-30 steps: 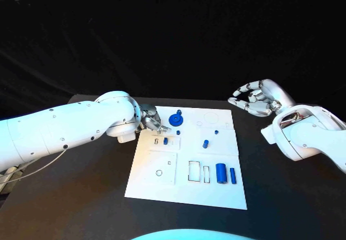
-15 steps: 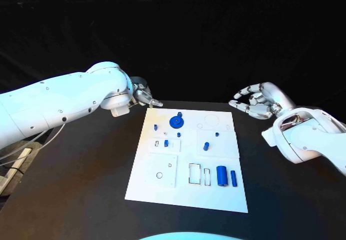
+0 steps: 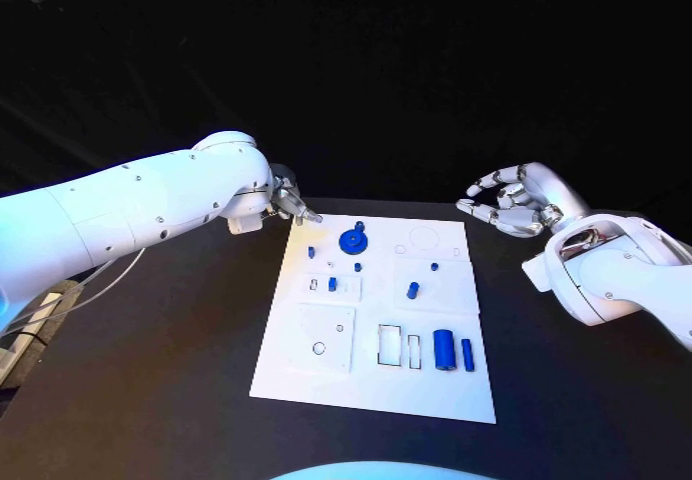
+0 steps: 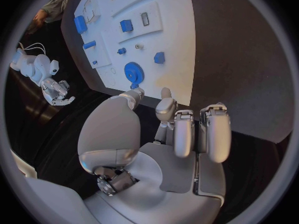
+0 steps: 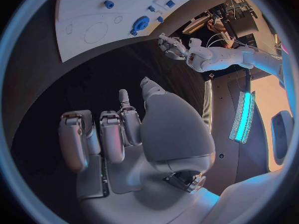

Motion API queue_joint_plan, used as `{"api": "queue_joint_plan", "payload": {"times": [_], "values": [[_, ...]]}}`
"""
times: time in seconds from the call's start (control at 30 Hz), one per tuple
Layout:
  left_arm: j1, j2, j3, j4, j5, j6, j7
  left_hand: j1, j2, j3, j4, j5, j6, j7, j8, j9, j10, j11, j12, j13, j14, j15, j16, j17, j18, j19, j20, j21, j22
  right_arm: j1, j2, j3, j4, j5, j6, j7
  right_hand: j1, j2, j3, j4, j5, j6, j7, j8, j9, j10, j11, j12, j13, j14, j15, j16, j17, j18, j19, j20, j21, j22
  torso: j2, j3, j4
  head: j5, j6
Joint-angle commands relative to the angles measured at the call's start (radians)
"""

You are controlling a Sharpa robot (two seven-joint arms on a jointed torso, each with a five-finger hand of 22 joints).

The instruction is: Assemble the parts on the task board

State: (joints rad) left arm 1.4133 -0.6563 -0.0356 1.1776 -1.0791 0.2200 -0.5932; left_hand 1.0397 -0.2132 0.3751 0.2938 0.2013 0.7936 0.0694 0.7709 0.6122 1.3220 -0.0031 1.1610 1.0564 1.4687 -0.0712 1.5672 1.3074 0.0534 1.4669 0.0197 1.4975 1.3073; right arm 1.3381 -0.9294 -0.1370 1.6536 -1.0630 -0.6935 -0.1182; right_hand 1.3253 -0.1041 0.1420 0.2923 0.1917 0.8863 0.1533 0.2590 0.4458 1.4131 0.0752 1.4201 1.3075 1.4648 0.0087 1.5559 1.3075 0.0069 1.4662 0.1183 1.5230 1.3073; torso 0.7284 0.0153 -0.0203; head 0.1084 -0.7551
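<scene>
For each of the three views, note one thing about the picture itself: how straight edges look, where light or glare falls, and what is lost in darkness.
Head view: the task board is bright and its edges run straight, while the background above the table is black. Left wrist view: the fisheye bends the board's edges, and the left hand shows soft highlights. Right wrist view: a cyan light strip glows brightly beside the right hand, and the circle's rim is dark.

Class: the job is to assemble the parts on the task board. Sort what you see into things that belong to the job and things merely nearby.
Belongs to the job:
task board
blue gear
blue cylinder
blue bar
left hand
right hand

Merely nearby:
black table
cable
</scene>
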Motion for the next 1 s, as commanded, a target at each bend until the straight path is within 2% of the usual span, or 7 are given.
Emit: {"api": "queue_joint_plan", "payload": {"times": [0.03,0.27,0.57,1.0], "values": [[-0.010,0.015,-0.004,-0.020,0.001,0.062,0.019,0.002,0.007,-0.008,-0.001,0.000,-0.005,0.002,-0.005,-0.002,-0.007,0.000,-0.003,-0.001,0.102,0.007,0.004,0.263,-0.018,0.027,0.009,-0.001,0.101,-0.001,0.001,0.000,0.002,-0.015,0.003,0.004,-0.009,-0.001,-0.004,-0.001,-0.006,-0.004,0.000,0.005,0.002,0.000,-0.003,-0.006,0.087,0.091,-0.007,-0.006,0.202,0.007,0.072,-0.010,-0.002,0.229,0.000,0.0001,-0.0012,0.002,0.000],[-0.024,0.031,-0.010,-0.034,0.012,0.077,0.023,-0.005,0.014,-0.018,0.000,-0.002,-0.003,0.004,-0.009,-0.007,-0.009,0.002,-0.004,-0.003,0.102,0.009,0.004,0.263,-0.018,0.027,0.011,-0.001,0.101,-0.002,0.002,0.000,0.002,-0.015,0.003,0.003,-0.009,-0.001,-0.004,-0.001,-0.006,-0.004,0.000,0.005,0.002,0.000,-0.003,-0.006,0.087,0.091,-0.007,-0.006,0.202,0.007,0.072,-0.010,-0.002,0.229,-0.001,0.0007,0.0009,0.003,-0.002],[-0.029,0.029,-0.012,-0.021,0.014,0.110,0.019,-0.002,0.019,-0.019,-0.001,-0.001,-0.002,0.004,-0.010,-0.009,-0.010,0.002,-0.006,-0.005,0.102,0.009,0.004,0.263,-0.018,0.027,0.012,-0.001,0.101,-0.002,0.004,0.000,0.002,-0.015,0.004,0.003,-0.010,0.001,-0.004,-0.001,-0.005,-0.005,0.000,0.006,0.002,0.000,-0.003,-0.006,0.087,0.091,-0.007,-0.006,0.203,0.008,0.072,-0.010,-0.003,0.229,-0.002,0.0013,0.0008,0.006,-0.003],[-0.037,0.030,-0.015,-0.026,0.015,0.120,0.018,0.015,0.030,-0.019,-0.003,0.001,0.000,0.005,-0.015,-0.016,-0.012,0.003,-0.005,-0.005,0.102,0.010,0.004,0.263,-0.018,0.027,0.013,-0.001,0.101,-0.002,0.005,0.000,0.002,-0.015,0.004,0.004,-0.011,0.002,-0.005,-0.001,-0.004,-0.006,0.000,0.007,0.002,0.000,-0.003,-0.006,0.087,0.091,-0.007,-0.006,0.202,0.008,0.072,-0.010,-0.003,0.228,-0.002,0.0014,0.0005,0.008,-0.004]]}}
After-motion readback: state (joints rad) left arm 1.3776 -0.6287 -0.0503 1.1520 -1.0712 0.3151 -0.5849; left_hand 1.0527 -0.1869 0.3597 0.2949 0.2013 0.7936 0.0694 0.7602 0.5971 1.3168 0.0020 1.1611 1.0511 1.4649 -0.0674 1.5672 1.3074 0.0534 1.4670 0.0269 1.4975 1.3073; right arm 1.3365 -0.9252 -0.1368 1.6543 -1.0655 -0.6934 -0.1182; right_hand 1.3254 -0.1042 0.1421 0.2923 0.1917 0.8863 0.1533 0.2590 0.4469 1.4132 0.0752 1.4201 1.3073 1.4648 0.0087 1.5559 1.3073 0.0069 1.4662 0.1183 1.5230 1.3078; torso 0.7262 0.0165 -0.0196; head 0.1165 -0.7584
